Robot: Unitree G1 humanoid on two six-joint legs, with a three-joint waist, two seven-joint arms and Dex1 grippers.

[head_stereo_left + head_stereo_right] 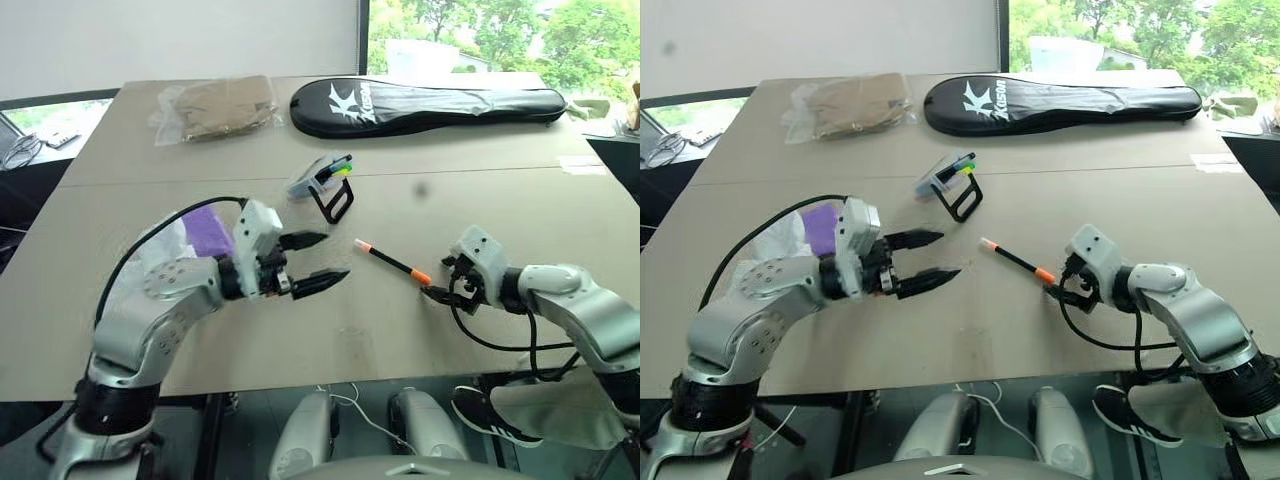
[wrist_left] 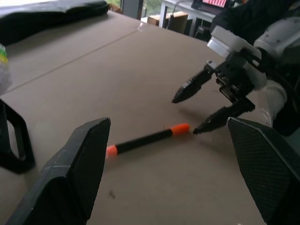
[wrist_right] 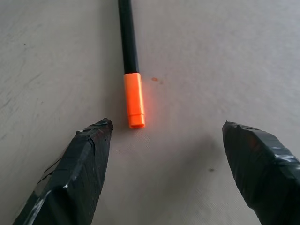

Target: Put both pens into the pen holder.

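**Orange pen on the surface, both tools spread wide**

The orange pen (image 1: 391, 261) lies flat on the surface (image 1: 480, 190), between the two tools, its pale pink end pointing toward the holder (image 1: 322, 181) and its orange cap toward the right tool (image 1: 441, 292). That tool sits low, just beside the cap; in the right wrist view its fingers (image 3: 79, 168) stand released on either side of the cap, touching nothing. The left tool (image 1: 312, 262) hovers over the surface, well apart from the pen, fingers likewise spread and empty. The holder lies tipped on its side farther back, with green and yellow markers (image 1: 341, 166) and another dark pen poking from its mouth. A black bag (image 1: 430, 103) and a plastic packet (image 1: 215, 107) rest along the far edge.
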